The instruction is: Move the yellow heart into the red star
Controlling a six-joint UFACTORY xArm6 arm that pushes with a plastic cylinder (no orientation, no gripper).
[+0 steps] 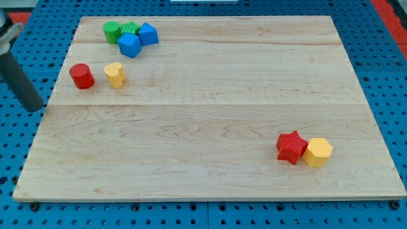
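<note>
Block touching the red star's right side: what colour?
Yellow, touching the red star; the camera view shows it.

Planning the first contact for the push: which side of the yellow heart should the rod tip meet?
Probably its upper-left face. The yellow heart sits near the view's top left, while the red star lies far toward the bottom right, so pushing from up-left drives it there. My tip is off the board's left edge; the red cylinder stands immediately left of the heart.
</note>
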